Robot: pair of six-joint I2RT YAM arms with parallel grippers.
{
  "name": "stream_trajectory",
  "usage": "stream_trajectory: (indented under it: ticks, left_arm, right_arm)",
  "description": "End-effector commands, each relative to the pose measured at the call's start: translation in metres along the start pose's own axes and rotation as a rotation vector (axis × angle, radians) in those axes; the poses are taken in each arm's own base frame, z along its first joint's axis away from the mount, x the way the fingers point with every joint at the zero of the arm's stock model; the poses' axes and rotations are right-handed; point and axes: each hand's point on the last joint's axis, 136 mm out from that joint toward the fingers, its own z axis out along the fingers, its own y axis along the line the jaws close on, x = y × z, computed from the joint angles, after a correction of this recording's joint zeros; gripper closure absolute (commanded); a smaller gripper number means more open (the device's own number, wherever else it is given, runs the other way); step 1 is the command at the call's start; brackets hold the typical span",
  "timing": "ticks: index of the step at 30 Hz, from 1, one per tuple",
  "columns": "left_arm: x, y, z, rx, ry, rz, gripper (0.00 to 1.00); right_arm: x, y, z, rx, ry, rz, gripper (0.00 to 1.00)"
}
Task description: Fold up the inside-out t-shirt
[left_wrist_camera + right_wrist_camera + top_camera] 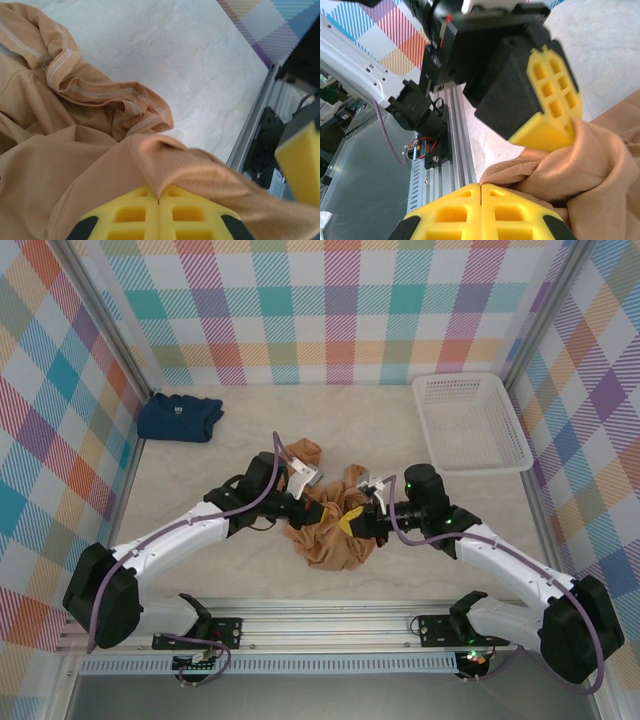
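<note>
The inside-out t-shirt (330, 545) lies crumpled in a tan heap at the middle of the table, its stitched hems facing up (75, 90). My left gripper (330, 514) reaches in from the left and is shut on a fold of the shirt (200, 170); the fabric peaks out from between the closed yellow pads (159, 199). From the right, my right gripper (356, 523) meets it, shut on another fold of the shirt (605, 165) right beside it (480, 186). The two grippers are almost touching above the heap; the left gripper's yellow fingers (550, 100) hang just to the left of the right one's.
A folded navy-blue shirt (180, 417) lies at the back left corner. A white plastic basket (470, 420) stands at the back right. The aluminium rail (330, 625) runs along the near table edge, well in front of the grippers. Checked walls enclose the table.
</note>
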Motion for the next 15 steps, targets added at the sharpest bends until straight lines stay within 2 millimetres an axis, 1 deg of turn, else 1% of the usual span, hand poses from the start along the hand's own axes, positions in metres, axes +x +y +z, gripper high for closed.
stream_trajectory:
  ticks: [1, 4, 5, 7, 8, 11, 13, 15]
  left_arm:
    - [-0.044, -0.015, -0.014, 0.044, -0.151, -0.006, 1.00]
    - [-0.067, -0.024, -0.034, 0.102, -0.274, -0.025, 1.00]
    - [-0.071, -0.027, -0.040, 0.125, -0.303, -0.026, 1.00]
    - [-0.073, -0.034, -0.048, 0.155, -0.332, -0.008, 1.00]
    - [-0.072, -0.036, -0.050, 0.160, -0.336, 0.005, 1.00]
    - [-0.064, -0.038, -0.054, 0.163, -0.339, 0.051, 1.00]
    - [-0.061, -0.041, -0.059, 0.164, -0.345, 0.086, 1.00]
    - [-0.058, -0.045, -0.062, 0.172, -0.348, 0.118, 1.00]
  right_arm:
    - [0.007, 0.009, 0.009, -0.016, 0.035, -0.034, 1.00]
    - [0.031, 0.007, 0.020, 0.004, 0.099, -0.018, 1.00]
    - [0.037, 0.006, 0.023, 0.014, 0.121, -0.017, 0.98]
    - [0.041, 0.006, 0.026, 0.028, 0.146, -0.030, 0.89]
    - [0.039, 0.006, 0.026, 0.036, 0.145, -0.041, 0.83]
    - [0.025, 0.011, 0.019, 0.062, 0.106, -0.086, 0.71]
    - [0.013, 0.016, 0.011, 0.082, 0.062, -0.117, 0.67]
    - [0.001, 0.020, 0.002, 0.097, 0.019, -0.132, 0.65]
